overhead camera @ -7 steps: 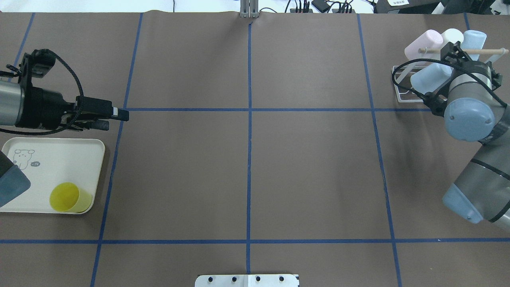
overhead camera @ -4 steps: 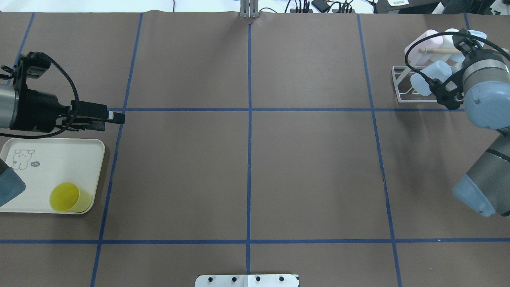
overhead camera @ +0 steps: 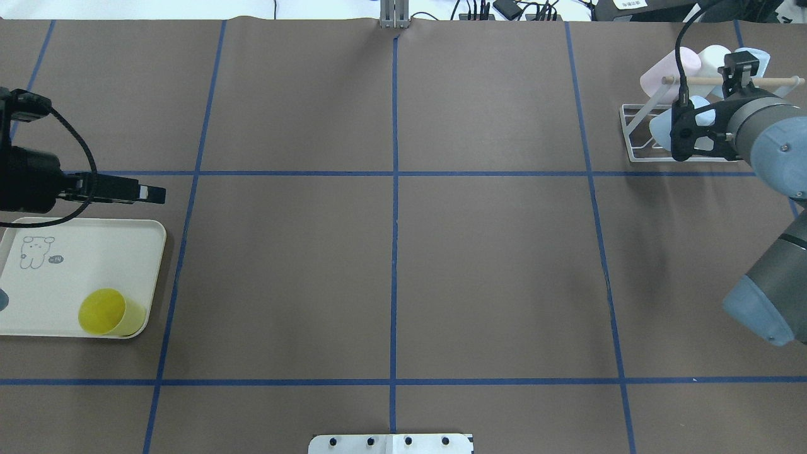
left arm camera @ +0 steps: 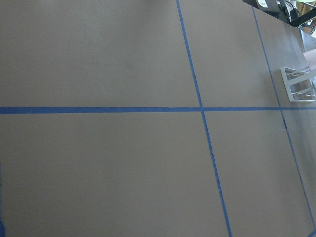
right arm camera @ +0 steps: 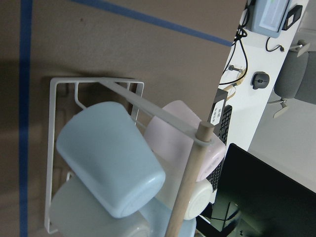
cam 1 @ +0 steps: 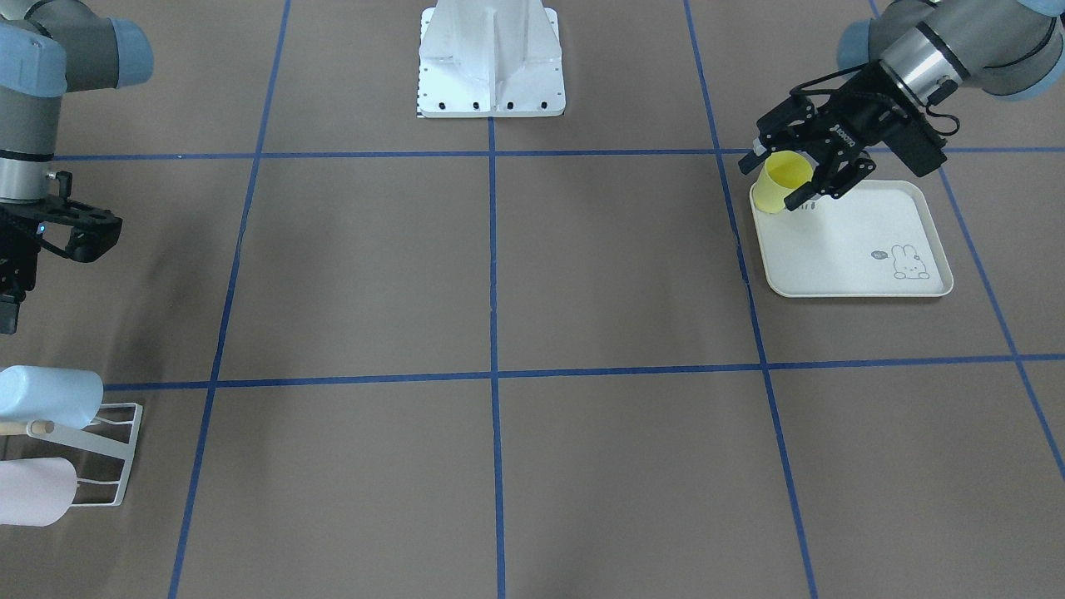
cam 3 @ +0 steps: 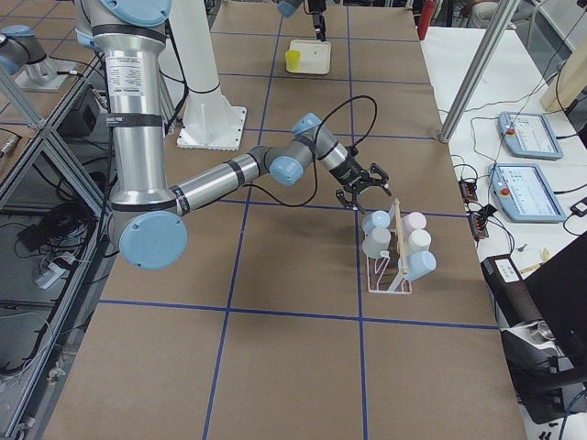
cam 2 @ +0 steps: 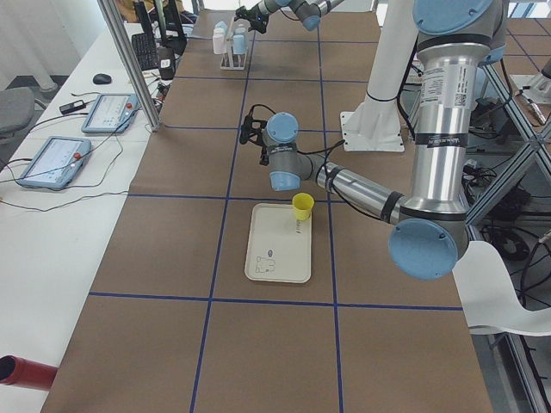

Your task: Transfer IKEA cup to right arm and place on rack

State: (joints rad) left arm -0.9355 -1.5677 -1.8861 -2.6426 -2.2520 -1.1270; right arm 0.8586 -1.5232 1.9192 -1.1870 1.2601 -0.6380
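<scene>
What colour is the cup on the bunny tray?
Yellow. The small plastic cup on the cream bunny-print tray shows best in the overhead view.

- The big near arm, the left arm [cam 2: 439, 129], stands tall on the right, bends at a blue-capped elbow and runs low across the bench [cam 2: 172, 241], with its wrist just past the tray's far edge.
- The yellow cup [cam 2: 302, 206] sits upright, mouth up, on the far right corner of the cream tray [cam 2: 275, 234].
- Way down the far end there's the rack [cam 2: 234, 57] loaded with pale cups, and the small right arm [cam 2: 288, 7] is near it.
- Two screen pendants [cam 2: 52, 161] lie on the white side table.
</scene>
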